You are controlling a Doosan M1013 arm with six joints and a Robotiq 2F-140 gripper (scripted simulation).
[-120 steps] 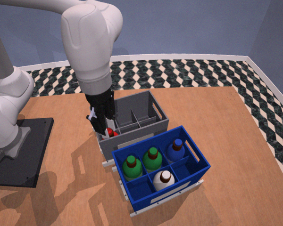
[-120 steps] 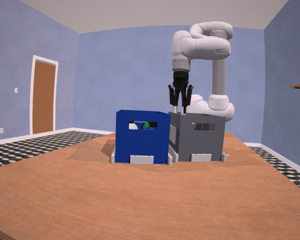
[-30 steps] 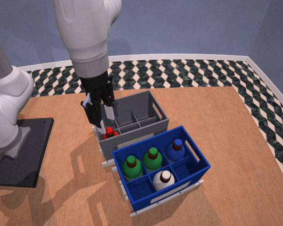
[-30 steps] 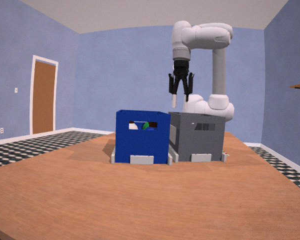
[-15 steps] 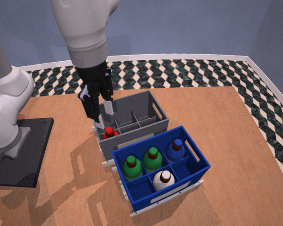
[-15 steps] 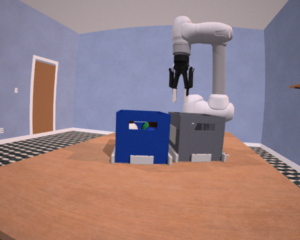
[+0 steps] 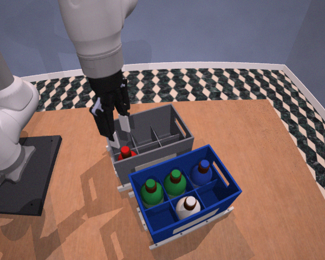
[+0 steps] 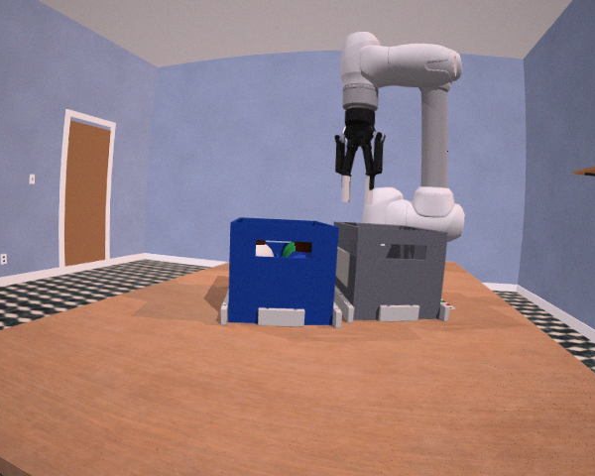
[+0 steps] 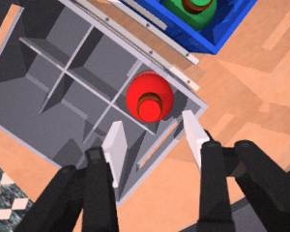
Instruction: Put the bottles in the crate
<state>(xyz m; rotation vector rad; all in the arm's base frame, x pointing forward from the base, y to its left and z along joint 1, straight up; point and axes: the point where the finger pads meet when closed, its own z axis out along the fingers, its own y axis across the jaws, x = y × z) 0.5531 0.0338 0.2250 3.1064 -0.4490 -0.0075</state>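
Observation:
My gripper (image 7: 122,138) (image 8: 357,200) (image 9: 154,129) is partly open and empty above the grey crate (image 7: 123,171) (image 8: 400,289) (image 9: 101,68). A red bottle (image 7: 126,154) (image 9: 150,89) stands upright in the grey crate's corner compartment at the robot's end, beside the blue crate (image 7: 162,234) (image 8: 283,287); the fingertips are above it, clear of it. The blue crate holds two green bottles (image 7: 151,195) (image 7: 175,185) and a blue bottle (image 7: 200,175) in one row, and a white bottle (image 7: 183,209) in the other row's middle compartment. A sliver of the pick list (image 8: 449,305) shows; its lines are unreadable.
Light rails (image 7: 193,228) (image 8: 281,316) (image 9: 150,50) lie around the crates' feet. The two crates stand close together. The robot's dark base plate (image 7: 49,168) is at the left in the top view. The crates' walls and dividers rise around the compartments.

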